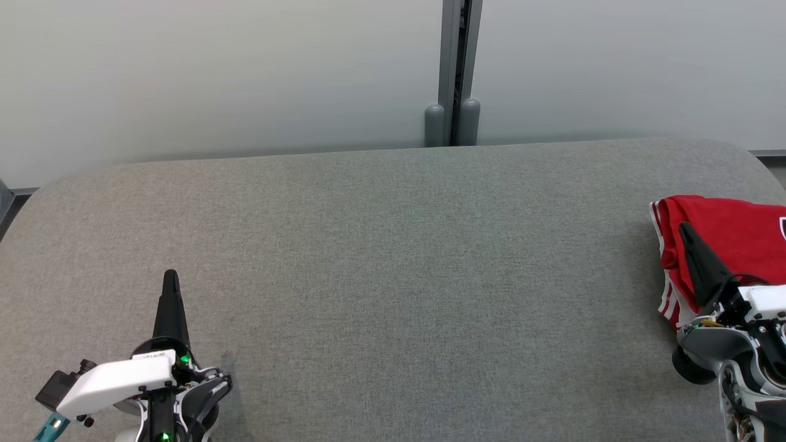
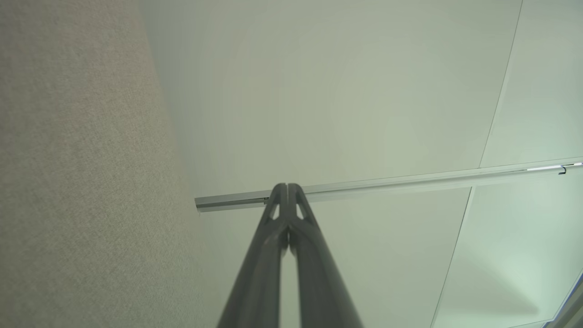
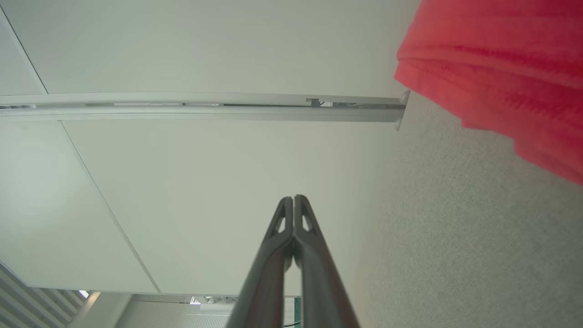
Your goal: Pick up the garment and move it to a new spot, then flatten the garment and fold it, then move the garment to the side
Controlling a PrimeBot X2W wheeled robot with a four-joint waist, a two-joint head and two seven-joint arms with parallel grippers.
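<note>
We see left claw (image 1: 171,274) closed, empty, over grey desk (image 1: 393,258) | right claw (image 1: 683,227) closed, empty, by red garment (image 1: 737,224) at desk's right

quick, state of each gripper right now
left gripper: closed, empty
right gripper: closed, empty, next to the red garment

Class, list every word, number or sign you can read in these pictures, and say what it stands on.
Nothing can be read.
On the white label behind the left gripper: dark print, too blurred.
On the red garment: a dark mark, cut off at the edge, unreadable.
</note>
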